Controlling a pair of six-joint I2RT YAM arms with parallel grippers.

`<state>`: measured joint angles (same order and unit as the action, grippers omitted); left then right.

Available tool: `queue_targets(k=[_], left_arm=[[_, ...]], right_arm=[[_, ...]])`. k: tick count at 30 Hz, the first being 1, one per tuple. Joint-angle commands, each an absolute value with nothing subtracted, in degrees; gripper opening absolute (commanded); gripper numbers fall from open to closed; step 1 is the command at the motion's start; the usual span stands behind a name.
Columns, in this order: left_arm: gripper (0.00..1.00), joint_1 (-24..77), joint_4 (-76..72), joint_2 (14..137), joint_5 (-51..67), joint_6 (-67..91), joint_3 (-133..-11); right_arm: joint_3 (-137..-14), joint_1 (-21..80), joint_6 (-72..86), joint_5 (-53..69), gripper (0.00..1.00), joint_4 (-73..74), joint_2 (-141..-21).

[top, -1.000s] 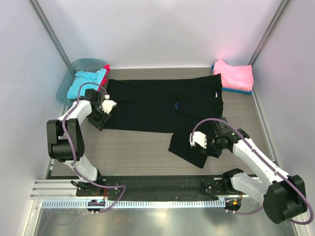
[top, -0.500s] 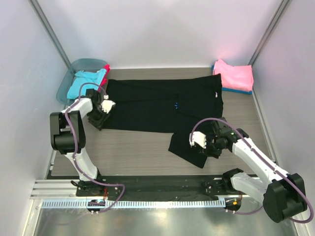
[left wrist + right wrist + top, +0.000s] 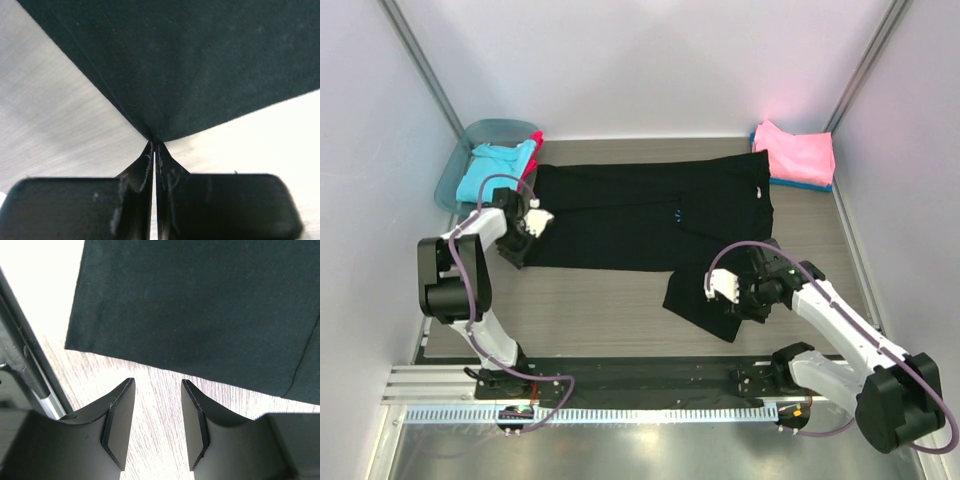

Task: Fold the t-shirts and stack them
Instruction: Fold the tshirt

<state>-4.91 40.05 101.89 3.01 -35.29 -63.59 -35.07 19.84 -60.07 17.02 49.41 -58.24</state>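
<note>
Black t-shirt (image 3: 650,215): spread flat across the middle of the surface (image 3: 590,300), one flap reaching toward the near edge.
Left fingers (image 3: 137,175): closed, pinching the shirt's left near corner.
Right fingers (image 3: 120,415): apart, empty, over bare wood just short of the flap's hem.
Pink t-shirt (image 3: 798,152): folded, far right corner.

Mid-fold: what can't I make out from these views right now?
Left gripper: fingers hidden under its wrist from the top; the pinch on the black t-shirt shows only in the wrist view.
Top view: what lies under the pink t-shirt; only a teal edge shows.
Top view: red t-shirt in the tub, mostly covered by the turquoise t-shirt.
Top view: black t-shirt's blue mark, too small to read.
</note>
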Motion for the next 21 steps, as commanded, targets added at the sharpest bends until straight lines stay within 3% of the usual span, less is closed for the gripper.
queue_targets(k=[1, 8, 15, 21], left_arm=[[0.0, -5.4, 43.0, 98.2, 5.0, -36.5, -57.4], [0.0, -5.4, 43.9, 90.1, 4.5, -37.5, -50.4], [0.0, -5.4, 45.2, 84.1, 1.7, -39.5, -45.9], [0.0, -5.4, 45.7, 83.3, 1.8, -38.2, -47.3]], right_arm=[[-35.4, 20.1, -62.7, 16.8, 0.47, 53.5, -54.8], [-33.4, 20.2, -67.9, 17.3, 0.47, 59.2, -50.2], [-28.5, 20.2, -86.7, 17.0, 0.48, 65.0, -39.2], [-28.8, 20.1, -89.0, 21.1, 0.48, 63.4, -43.9]])
